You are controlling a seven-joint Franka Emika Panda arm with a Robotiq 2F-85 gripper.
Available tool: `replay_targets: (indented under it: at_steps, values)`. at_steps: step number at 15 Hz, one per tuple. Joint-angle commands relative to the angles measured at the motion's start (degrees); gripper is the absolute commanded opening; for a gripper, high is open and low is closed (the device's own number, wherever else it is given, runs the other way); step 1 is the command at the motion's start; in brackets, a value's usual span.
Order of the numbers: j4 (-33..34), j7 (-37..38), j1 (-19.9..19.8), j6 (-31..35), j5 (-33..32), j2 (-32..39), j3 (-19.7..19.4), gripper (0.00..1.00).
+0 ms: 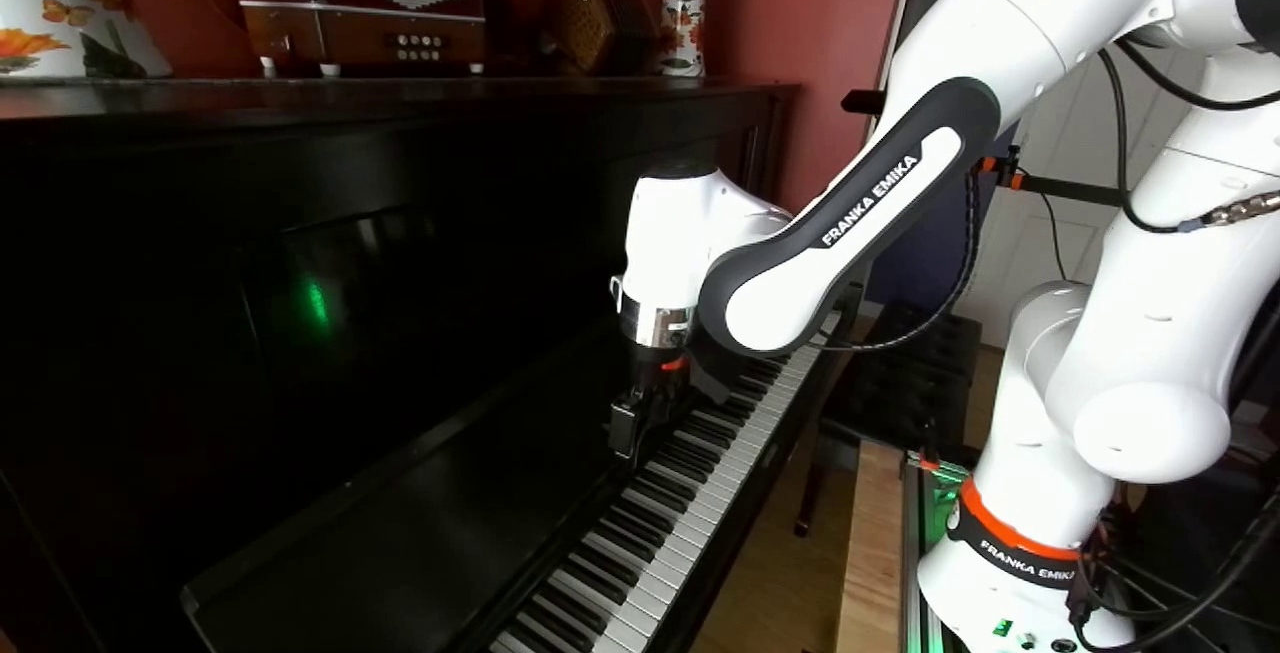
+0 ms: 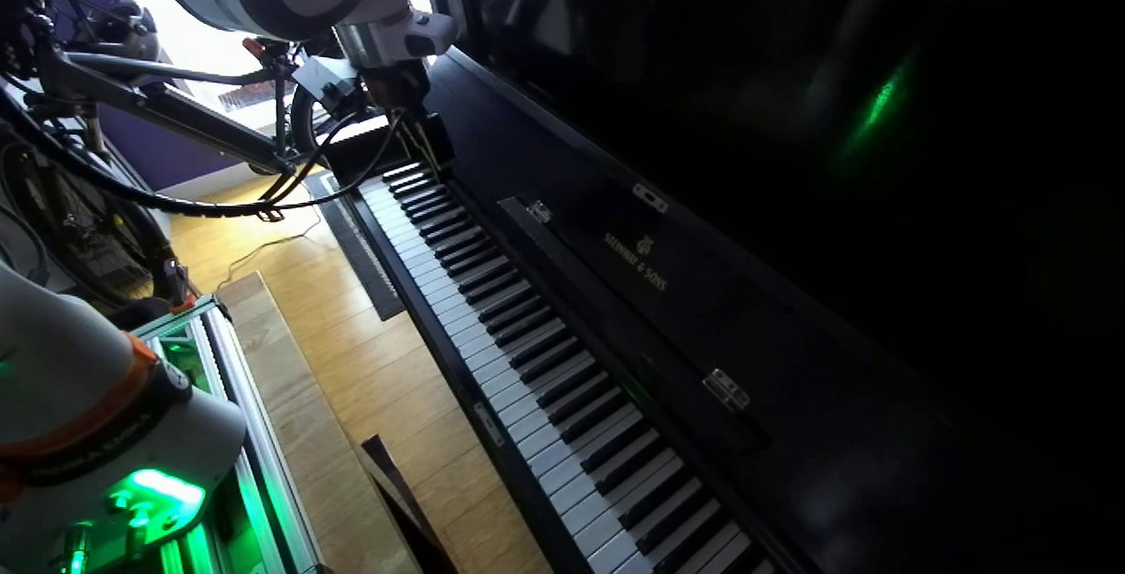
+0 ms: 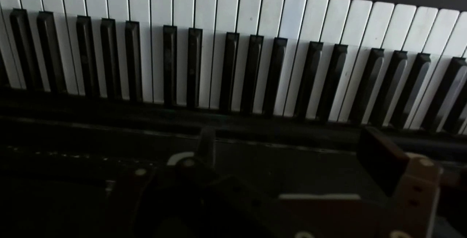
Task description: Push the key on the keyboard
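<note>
The keyboard, a long row of white keys with raised black keys, belongs to a glossy black upright piano. It shows in both exterior views and across the upper half of the wrist view. My gripper points down near the keyboard's back edge, beside the piano's black fallboard. In an exterior view the gripper is toward the far end of the keys. In the wrist view the fingers are wide apart with nothing between them, over the dark strip behind the black keys. Whether a fingertip touches anything cannot be told.
The piano's tall front panel rises close to the gripper. An accordion, a concertina and a floral vase stand on top. A black bench and a bicycle are nearby. A cable hangs from the arm.
</note>
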Motion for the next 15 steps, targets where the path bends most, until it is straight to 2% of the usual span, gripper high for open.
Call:
replay_targets:
  at_steps: [1,7,8,9,11,15]
  values:
    - [-0.2,-1.4,0.6,-0.2,1.3,-0.1,-0.7,1.0]
    - [-1.5,-1.9,2.1,1.2,7.5,5.2,-0.6,1.0]
    - [-1.5,-2.5,2.4,1.5,8.6,6.1,-0.7,0.97]
    - [-1.5,-2.0,2.4,1.9,8.7,7.0,-0.5,0.74]
    - [-1.6,-3.1,2.8,4.6,9.7,8.9,-0.5,0.7]
    - [-0.6,-5.2,3.4,10.0,11.6,13.7,-0.1,0.37]
